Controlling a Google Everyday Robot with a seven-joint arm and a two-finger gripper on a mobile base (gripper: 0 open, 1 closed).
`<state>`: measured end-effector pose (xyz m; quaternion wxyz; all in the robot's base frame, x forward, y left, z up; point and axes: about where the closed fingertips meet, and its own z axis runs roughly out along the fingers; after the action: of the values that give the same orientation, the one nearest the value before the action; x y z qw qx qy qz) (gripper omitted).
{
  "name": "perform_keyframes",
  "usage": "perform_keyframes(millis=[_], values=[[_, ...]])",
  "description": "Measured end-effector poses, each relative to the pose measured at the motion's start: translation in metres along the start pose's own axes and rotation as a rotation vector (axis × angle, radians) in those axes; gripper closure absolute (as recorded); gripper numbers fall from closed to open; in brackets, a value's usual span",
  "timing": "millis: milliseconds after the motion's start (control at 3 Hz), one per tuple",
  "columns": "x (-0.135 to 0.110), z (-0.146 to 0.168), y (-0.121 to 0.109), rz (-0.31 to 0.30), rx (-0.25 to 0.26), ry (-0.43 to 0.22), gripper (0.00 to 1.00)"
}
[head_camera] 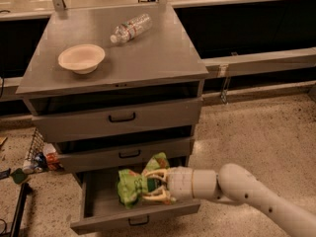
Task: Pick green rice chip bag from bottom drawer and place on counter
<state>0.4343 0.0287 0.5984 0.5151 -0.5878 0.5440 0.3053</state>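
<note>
At the cabinet top, the counter (163,63) carries a pale bowl (81,58), upright, front-left. A clear plastic bottle (131,28) lies on its side toward the back, well apart from the bowl.

Below, the top drawer (118,117) and middle drawer (129,153) are each slightly ajar, with a dark gap above each front. The bottom drawer (98,206) is pulled well out, plain grey inside, with a black handle on its front. The middle drawer's front overhangs the rear of this opening. A wire basket (35,149) with small packets sits on the speckled floor (256,132) left of the cabinet. A ledge (261,60) with dark panels runs behind.

The gripper (150,186) reaches in from the right on a white arm (247,191), over the open bottom drawer. Its pale fingers (157,173) are clamped on the green rice chip bag (133,186), one above and one below.

The bag is bright green and crumpled, with pale patches; its lettering is not readable. Its top corner overlaps the middle drawer's lower edge in view. Cannot tell whether its underside touches the drawer floor.
</note>
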Motion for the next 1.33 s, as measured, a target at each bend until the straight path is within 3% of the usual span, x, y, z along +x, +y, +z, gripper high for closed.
perform_keyframes(millis=[333,667,1000,1333], values=[[-0.057,0.007,-0.069,-0.13,0.034,-0.058,1.0],[-0.109,-0.004,-0.116,-0.219,0.089,-0.12,1.0],[-0.17,-0.033,-0.144,-0.322,0.132,-0.178,1.0],[-0.215,-0.052,-0.167,-0.431,0.165,-0.217,1.0]])
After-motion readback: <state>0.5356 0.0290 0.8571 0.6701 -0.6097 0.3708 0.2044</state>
